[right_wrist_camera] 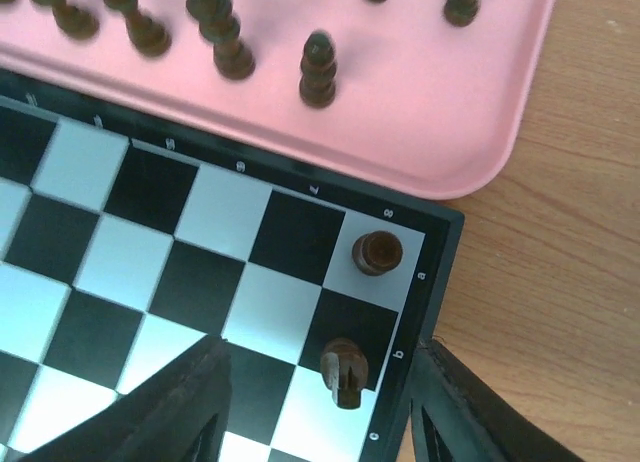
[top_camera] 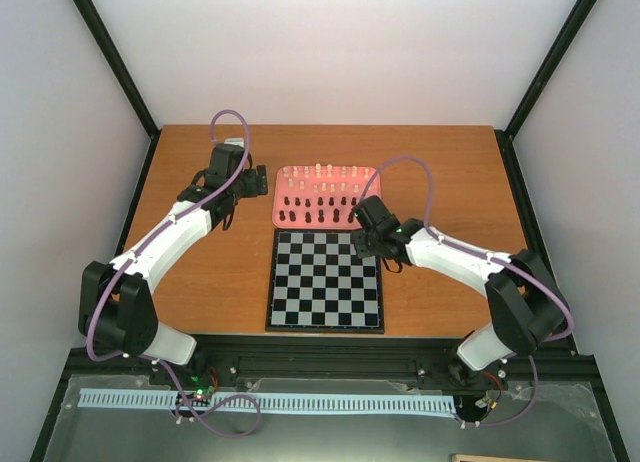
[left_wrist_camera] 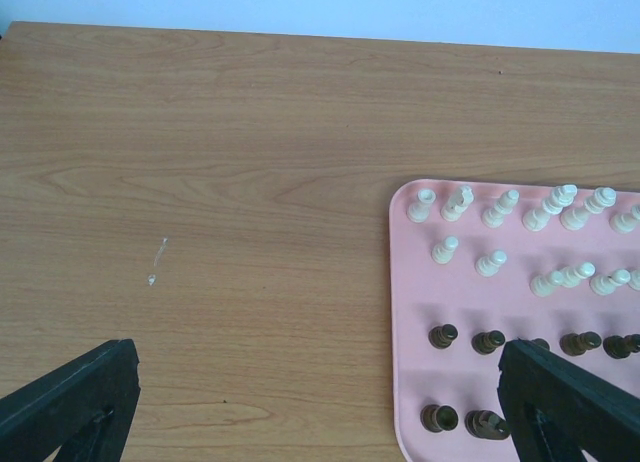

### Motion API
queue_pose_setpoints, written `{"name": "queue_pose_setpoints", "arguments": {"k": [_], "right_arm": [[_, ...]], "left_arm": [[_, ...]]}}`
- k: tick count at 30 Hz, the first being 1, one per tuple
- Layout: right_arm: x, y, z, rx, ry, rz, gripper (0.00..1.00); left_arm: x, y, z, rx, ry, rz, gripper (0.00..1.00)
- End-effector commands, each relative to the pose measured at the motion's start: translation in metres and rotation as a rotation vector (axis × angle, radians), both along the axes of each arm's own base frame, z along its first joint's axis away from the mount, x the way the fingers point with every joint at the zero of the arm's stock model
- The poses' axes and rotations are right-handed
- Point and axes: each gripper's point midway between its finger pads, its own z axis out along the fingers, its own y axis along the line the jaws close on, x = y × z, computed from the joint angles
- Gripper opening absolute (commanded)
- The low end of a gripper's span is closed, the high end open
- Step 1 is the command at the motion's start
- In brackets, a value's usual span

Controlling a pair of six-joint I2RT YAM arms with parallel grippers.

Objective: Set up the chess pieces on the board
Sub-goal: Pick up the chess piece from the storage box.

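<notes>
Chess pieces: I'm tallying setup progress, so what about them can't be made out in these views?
- Top view: the right claw covers the far right corner of the board. The chess pieces on the tray are too small to identify.
- Left wrist: the frame edges cut off the tray, and a finger of the left claw hides some dark pieces.
- Right wrist: dark pieces on the tray are blurred, and the top edge crops several.

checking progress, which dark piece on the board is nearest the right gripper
The dark piece on the black edge square, between the right gripper's open fingers; the other piece sits farther off on the pale corner square.
</notes>
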Motion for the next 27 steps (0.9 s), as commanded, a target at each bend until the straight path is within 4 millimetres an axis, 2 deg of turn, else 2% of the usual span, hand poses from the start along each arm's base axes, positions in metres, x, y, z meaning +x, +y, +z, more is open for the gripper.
{"name": "queue_pose_setpoints", "arguments": {"k": [1,5,8,12,19,27], "right_arm": [[0.007,0.004,0.03,0.03,-0.081,-0.003,0.55],[0.026,0.009,0.042,-0.002,-0.118,-0.013,0.59],[0.041,0.019,0.04,-0.011,-0.115,0.002,0.58],[0.063,0.023,0.039,-0.009,-0.109,-0.003,0.56],[0.087,0.023,0.021,-0.02,-0.063,0.003,0.51],[0.099,0.034,-0.003,-0.019,-0.012,0.04,0.5]], "left_arm": [[0.002,-0.001,0.015,-0.031,-0.037,0.004,1.0],[0.001,-0.002,0.015,-0.034,-0.037,0.002,1.0],[0.0,-0.001,0.017,-0.035,-0.042,0.002,1.0],[-0.002,-0.001,0.021,-0.041,-0.05,0.002,1.0],[-0.001,0.0,0.019,-0.033,-0.049,0.006,1.0],[0.0,0.001,0.018,-0.026,-0.047,0.01,1.0]]}}
